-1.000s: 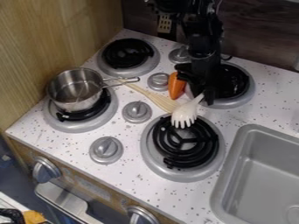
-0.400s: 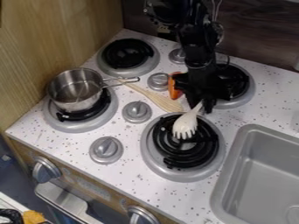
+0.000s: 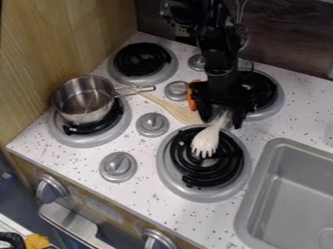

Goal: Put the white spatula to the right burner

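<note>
The gripper (image 3: 222, 119) hangs over the back edge of the front right burner (image 3: 170, 181), its two fingers (image 3: 238, 118) spread apart, so it is open. Between and just below them is the handle end of the white spatula (image 3: 205, 141), which touches neither finger visibly. The spatula's slotted head lies over the black coil of that burner, pointing toward the front. Part of the handle is hidden by the gripper.
Left of the gripper, an orange carrot-like piece (image 3: 192, 96) and a wooden spoon (image 3: 183, 113) lie close by. A metal pot (image 3: 84, 99) stands on the front left burner. The sink (image 3: 286, 194) is at the right.
The gripper has come forward and down with the white spatula, moving its head farther over the coil. Its fingers have since opened and let go of the handle.
</note>
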Controlling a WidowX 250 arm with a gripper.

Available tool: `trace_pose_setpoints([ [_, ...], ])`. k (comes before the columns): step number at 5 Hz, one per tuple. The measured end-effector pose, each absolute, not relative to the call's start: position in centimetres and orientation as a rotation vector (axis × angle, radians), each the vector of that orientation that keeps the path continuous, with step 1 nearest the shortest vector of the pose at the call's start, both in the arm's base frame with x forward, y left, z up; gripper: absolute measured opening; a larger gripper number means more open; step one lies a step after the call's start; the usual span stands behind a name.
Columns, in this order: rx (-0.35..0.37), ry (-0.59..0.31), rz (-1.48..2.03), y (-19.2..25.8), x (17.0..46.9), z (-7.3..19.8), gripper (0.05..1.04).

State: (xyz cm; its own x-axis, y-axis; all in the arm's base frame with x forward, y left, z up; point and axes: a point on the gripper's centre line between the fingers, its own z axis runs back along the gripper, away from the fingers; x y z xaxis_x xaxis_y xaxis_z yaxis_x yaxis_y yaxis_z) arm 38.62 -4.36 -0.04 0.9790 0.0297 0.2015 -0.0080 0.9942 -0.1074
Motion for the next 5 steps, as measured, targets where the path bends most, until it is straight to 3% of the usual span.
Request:
trace_pose_setpoints([
  [1,-0.097,-0.245,0.06,-4.8,38.9,1.9,1.004],
  [3,-0.053,-0.416,0.204,-5.0,39.2,5.8,1.0],
  [5,0.032,-0.597,0.377,-2.0,37.8,6.2,1.0],
])
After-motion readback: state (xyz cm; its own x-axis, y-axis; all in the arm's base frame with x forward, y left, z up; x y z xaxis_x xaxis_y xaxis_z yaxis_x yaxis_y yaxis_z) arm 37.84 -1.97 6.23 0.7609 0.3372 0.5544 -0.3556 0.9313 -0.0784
